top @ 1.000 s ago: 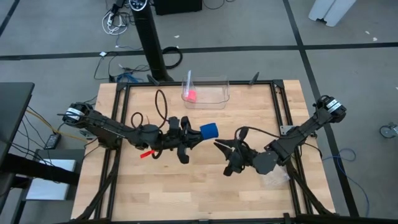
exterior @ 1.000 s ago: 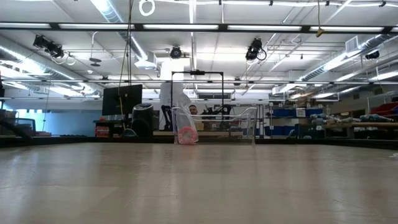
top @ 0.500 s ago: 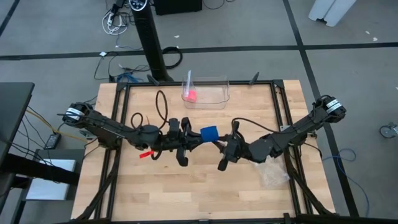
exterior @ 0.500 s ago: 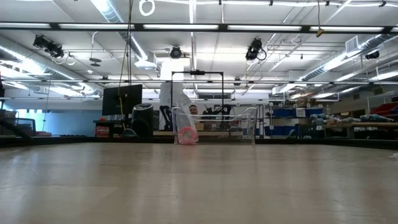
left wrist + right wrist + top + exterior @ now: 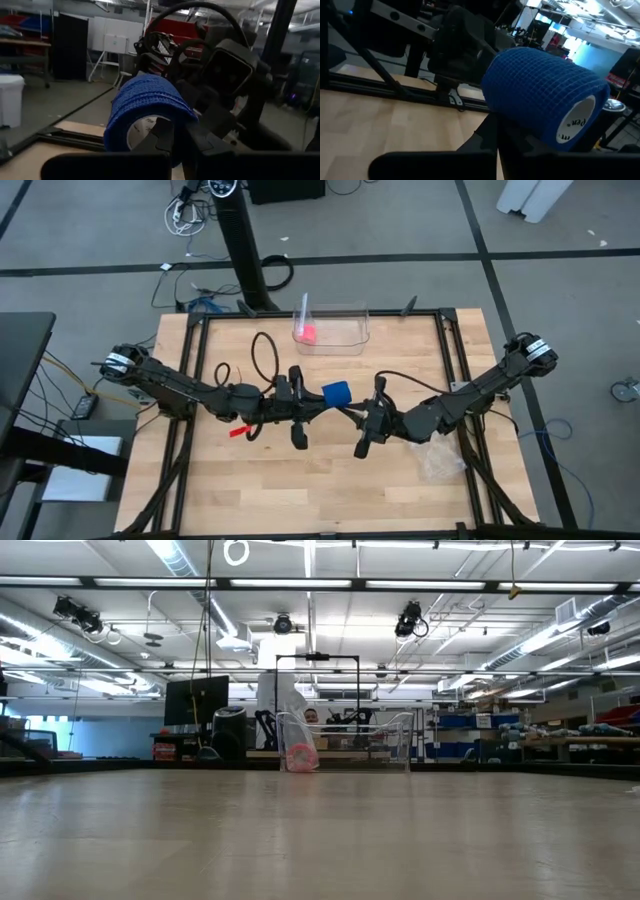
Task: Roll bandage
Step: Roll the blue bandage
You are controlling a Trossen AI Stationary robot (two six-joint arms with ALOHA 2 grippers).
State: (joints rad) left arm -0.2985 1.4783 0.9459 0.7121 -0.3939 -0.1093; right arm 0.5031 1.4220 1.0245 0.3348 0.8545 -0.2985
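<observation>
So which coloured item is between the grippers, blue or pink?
The blue bandage, a roll at mid-table between the left gripper and right gripper. The pink object lies apart in the clear bin at the far edge.

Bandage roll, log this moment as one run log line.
bandage: rolled, mid-table | left gripper: shut on bandage | right gripper: shut on bandage

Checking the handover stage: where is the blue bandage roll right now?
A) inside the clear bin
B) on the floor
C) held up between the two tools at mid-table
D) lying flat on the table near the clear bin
C: the bandage roll sits between the left tool and right tool, both shut on it, apart from the clear bin.
</observation>
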